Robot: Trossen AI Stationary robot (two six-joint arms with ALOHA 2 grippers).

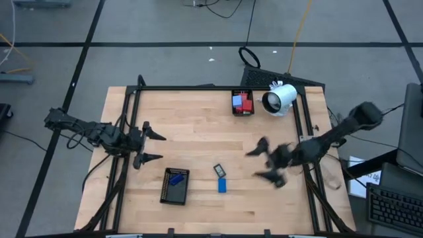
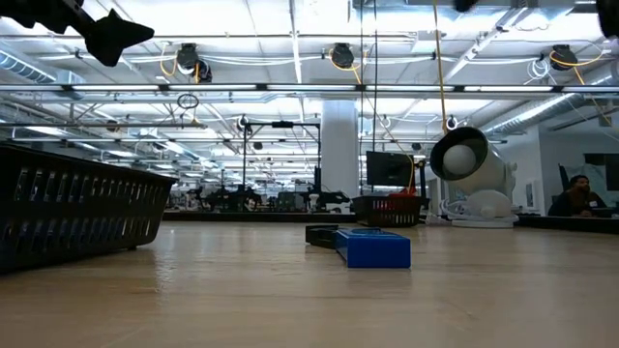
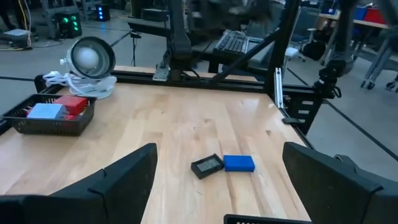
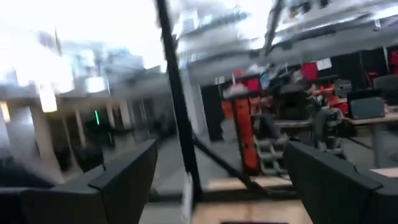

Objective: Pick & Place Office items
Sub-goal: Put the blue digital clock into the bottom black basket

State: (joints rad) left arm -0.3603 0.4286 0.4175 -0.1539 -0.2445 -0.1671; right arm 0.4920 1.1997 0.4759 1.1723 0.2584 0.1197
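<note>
Blue flat piece (image 2: 372, 247) is lying on the worktop (image 1: 198, 132) touching a dark flat piece (image 1: 219, 170). Left gripper (image 1: 151, 145) is hovering with fingers spread, holding nothing, left of them. Right gripper (image 1: 261, 160), fingers also apart and empty, is hanging to their right.

Grey floor (image 1: 165, 26) surrounding wooden table (image 1: 198, 125); cables trailing across it. Ceiling lights (image 2: 290, 58) glowing over open workshop; person (image 2: 578, 193) sitting far right.
</note>
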